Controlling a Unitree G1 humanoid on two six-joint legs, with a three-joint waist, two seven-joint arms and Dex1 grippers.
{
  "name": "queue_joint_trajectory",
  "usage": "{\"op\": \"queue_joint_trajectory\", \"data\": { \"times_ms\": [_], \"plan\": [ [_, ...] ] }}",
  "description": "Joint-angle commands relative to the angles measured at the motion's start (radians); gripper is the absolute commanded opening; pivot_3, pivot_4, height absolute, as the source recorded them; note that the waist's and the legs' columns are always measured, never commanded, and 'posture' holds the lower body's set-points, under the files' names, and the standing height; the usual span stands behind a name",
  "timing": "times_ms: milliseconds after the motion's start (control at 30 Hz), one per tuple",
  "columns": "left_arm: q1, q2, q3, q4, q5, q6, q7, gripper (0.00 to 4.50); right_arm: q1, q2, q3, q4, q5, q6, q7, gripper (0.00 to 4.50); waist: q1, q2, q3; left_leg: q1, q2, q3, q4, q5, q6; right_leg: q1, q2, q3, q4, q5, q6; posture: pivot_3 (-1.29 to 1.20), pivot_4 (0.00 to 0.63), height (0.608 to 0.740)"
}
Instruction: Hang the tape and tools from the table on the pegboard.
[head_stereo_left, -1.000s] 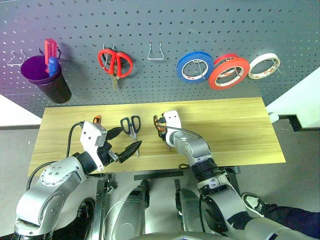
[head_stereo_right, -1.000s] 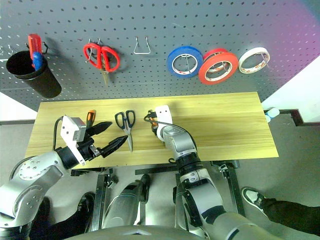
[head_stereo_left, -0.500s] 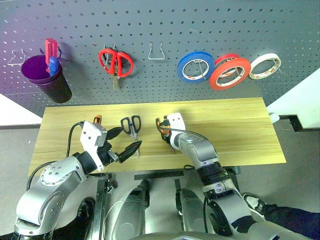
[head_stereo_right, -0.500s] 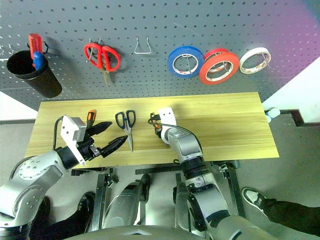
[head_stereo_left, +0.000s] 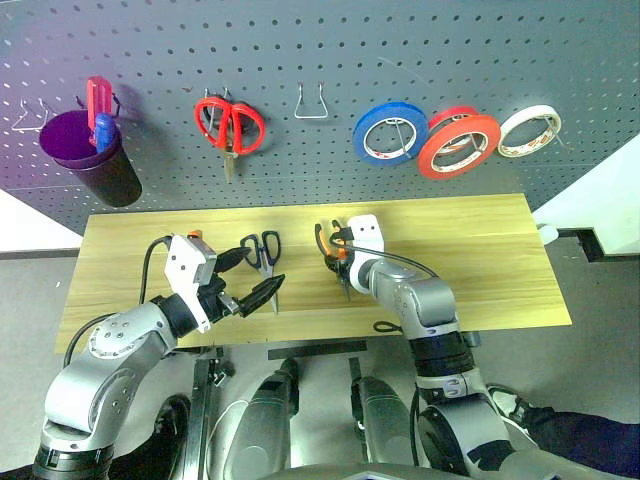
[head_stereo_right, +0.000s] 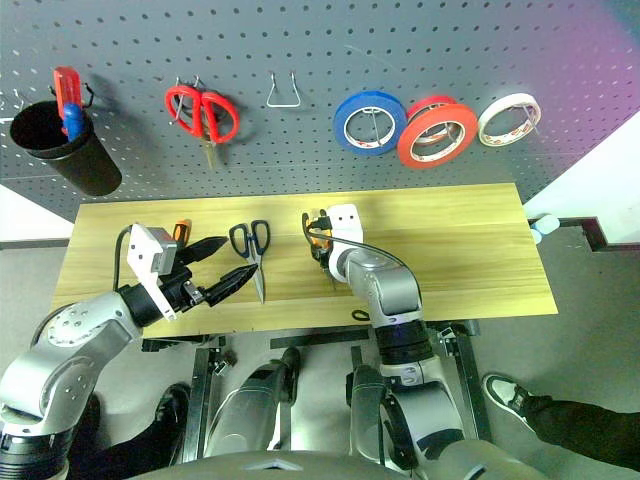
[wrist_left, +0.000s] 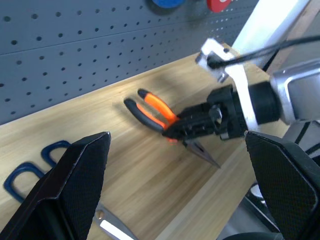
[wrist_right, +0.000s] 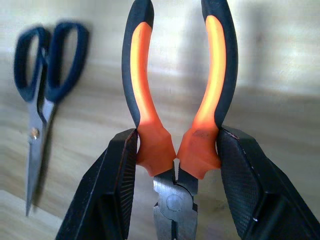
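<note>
Orange tape (head_stereo_left: 459, 146) already hung on pegboard (head_stereo_left: 330, 45), upper right of frame. Pliers (wrist_right: 173, 100) clamped at the handle bases in right end effector (head_stereo_left: 343, 262), centre of frame, apparently lifted off surface (head_stereo_left: 480, 250). Left end effector (head_stereo_left: 252, 277) wide open, empty, beside dark scissors (head_stereo_left: 264, 250). Screwdriver (head_stereo_right: 181, 231) lying at left. Three tools yet to hang.

R gripper (wrist_right: 172, 165) w/ pliers (wrist_right: 175, 95) clamped has lifted them off table (head_stereo_left: 480, 250), moved slightly right.
</note>
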Motion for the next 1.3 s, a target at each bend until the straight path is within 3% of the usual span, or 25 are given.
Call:
{"op": "queue_joint_trajectory", "data": {
  "times_ms": [33, 667, 1300],
  "plan": [
    [-0.02, -0.005, -0.008, 0.006, 0.012, -0.032, -0.015, 4.5, 0.005, 0.002, -0.013, -0.072, 0.034, -0.01, 0.013, 2.05, -0.001, 0.0, 0.0, 0.0, 0.0, 0.0, 0.0, 0.0, 0.0, 0.0, 0.0, 0.0, 0.0, 0.0, 0.0, 0.02, 0.294, 0.74],
    [-0.144, -0.024, -0.02, 0.161, 0.065, -0.117, -0.067, 4.5, -0.008, -0.051, -0.092, -0.169, 0.096, -0.067, 0.02, 2.05, -0.004, -0.002, -0.004, 0.0, 0.0, 0.0, 0.002, 0.005, -0.007, 0.0, 0.001, -0.002, 0.003, 0.0, 0.0, -0.03, 0.225, 0.74],
    [-0.258, -0.033, 0.024, 0.164, 0.038, -0.102, -0.038, 4.5, -0.053, -0.074, -0.142, -0.231, 0.19, -0.142, 0.045, 2.05, -0.028, -0.006, -0.031, 0.0, 0.0, 0.0, 0.011, 0.006, -0.009, -0.002, 0.002, -0.003, 0.016, 0.0, 0.0, -0.05, 0.168, 0.74]
  ]
}}
